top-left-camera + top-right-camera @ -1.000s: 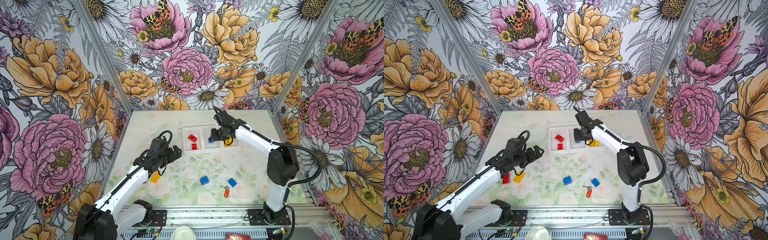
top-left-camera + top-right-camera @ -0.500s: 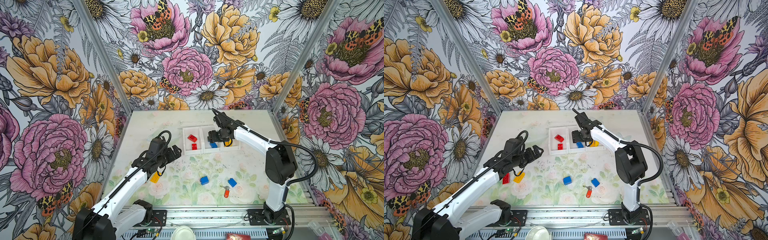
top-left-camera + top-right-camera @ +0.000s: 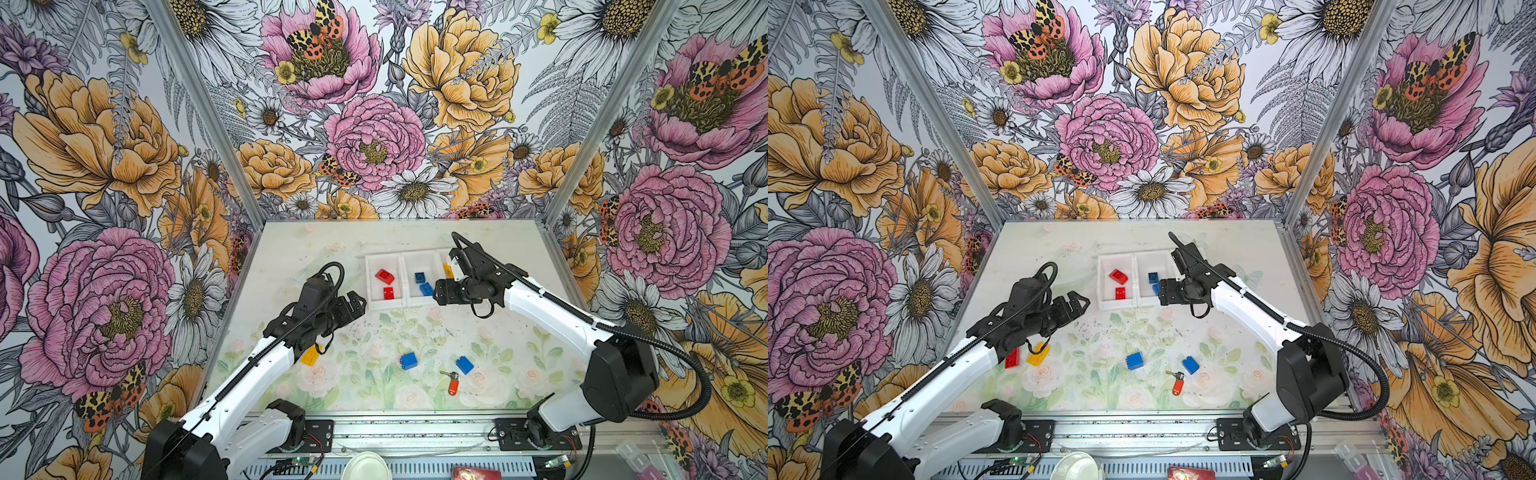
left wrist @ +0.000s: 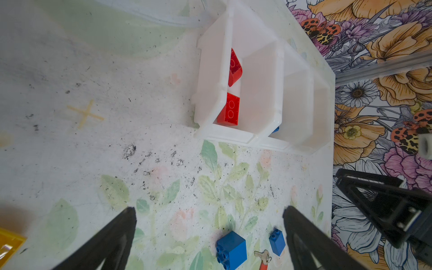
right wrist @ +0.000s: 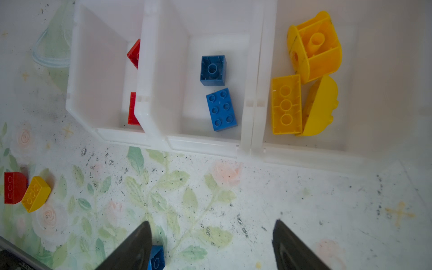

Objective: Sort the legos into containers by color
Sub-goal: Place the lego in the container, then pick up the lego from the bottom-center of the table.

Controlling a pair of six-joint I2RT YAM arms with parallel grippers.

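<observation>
Your right hand (image 5: pixel 211 223) hangs released and empty just beside the three joined white plastic bins (image 5: pixel 203 142); your left hand (image 4: pixel 209 209) gapes empty too. Two blue studded plastic bricks (image 5: pixel 221 108) lie in the middle bin.

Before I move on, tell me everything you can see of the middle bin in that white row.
The middle bin is a white, slightly translucent-looking plastic box, rectangular and open-topped. It stands upright on the table, joined side to side with the bin of red bricks and the bin of yellow bricks. Inside, close together, lie a blue brick hollow side up and a six-stud blue brick studs up.
</observation>
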